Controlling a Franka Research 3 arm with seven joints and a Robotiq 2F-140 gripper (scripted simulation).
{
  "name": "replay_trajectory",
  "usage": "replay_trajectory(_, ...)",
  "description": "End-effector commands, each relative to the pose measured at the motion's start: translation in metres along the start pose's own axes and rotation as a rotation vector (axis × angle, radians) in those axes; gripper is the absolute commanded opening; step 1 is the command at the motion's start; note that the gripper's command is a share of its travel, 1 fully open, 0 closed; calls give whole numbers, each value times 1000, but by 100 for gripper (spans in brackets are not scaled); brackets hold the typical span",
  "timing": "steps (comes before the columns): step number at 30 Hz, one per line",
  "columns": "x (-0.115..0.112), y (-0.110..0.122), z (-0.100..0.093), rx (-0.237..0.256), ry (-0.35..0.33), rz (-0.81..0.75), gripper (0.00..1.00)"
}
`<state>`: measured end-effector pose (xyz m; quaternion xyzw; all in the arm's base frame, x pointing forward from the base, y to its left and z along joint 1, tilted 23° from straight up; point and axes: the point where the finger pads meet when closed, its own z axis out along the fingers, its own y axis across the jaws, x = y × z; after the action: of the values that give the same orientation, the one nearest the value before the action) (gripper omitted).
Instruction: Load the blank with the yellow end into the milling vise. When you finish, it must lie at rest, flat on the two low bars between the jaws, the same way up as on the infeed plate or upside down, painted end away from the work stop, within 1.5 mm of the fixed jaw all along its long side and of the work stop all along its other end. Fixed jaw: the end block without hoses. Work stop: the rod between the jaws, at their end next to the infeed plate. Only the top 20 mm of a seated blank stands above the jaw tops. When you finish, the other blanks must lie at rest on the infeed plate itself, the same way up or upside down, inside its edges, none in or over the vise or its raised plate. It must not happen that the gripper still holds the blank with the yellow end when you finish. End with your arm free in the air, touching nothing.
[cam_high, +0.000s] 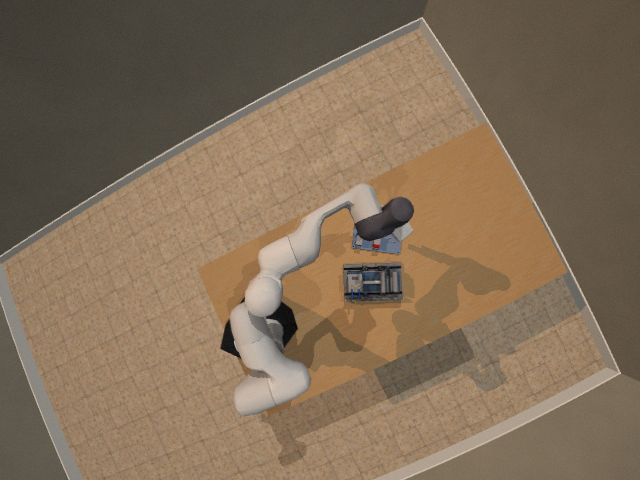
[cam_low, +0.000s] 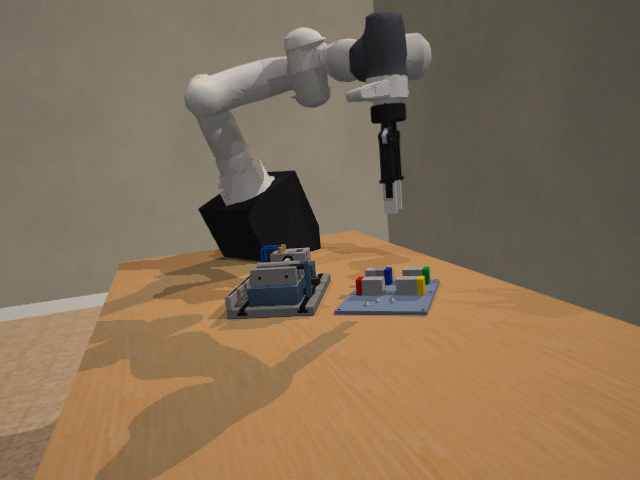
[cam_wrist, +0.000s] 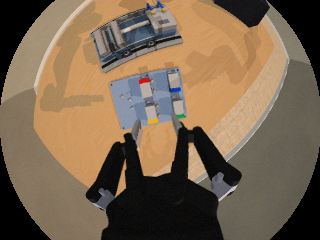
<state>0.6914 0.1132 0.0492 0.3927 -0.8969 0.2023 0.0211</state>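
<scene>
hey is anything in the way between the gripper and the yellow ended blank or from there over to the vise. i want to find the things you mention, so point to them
Nothing visible stands between the gripper (cam_low: 392, 211) (cam_wrist: 157, 131) and the yellow-ended blank (cam_low: 407, 285) (cam_wrist: 150, 111). Toward the vise (cam_low: 276, 291) (cam_wrist: 137, 37) (cam_high: 372, 296), the red-ended blank (cam_low: 372, 285) (cam_wrist: 146, 89) stands in line.

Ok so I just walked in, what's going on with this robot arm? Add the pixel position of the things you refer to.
The white robot arm (cam_high: 305, 242) (cam_low: 248, 85) has its black two-fingered claw (cam_low: 392, 210) (cam_wrist: 156, 122) partly open above the flat blue infeed plate (cam_high: 390, 249) (cam_low: 382, 308) (cam_wrist: 120, 112), holding nothing. The grey block with the yellow end (cam_low: 408, 285) (cam_wrist: 151, 112), meant for the grey-and-blue metal vise (cam_high: 372, 297) (cam_low: 276, 294) (cam_wrist: 142, 50), sits on that plate with three others, ending red, blue and green. The loading remains to be done.
</scene>
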Motion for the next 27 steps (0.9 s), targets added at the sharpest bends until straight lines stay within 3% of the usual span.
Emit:
replay_trajectory(1, -5, -1, -2, 6, -12, 7, 41)
replay_trajectory(2, -5, -1, -2, 6, -12, 7, 41)
replay_trajectory(7, -19, -13, 54, 6, -12, 7, 41)
replay_trajectory(19, -19, -13, 54, 6, -12, 7, 41)
replay_trajectory(24, -38, -26, 105, 6, -12, 7, 41)
replay_trajectory(27, -38, -26, 105, 6, -12, 7, 41)
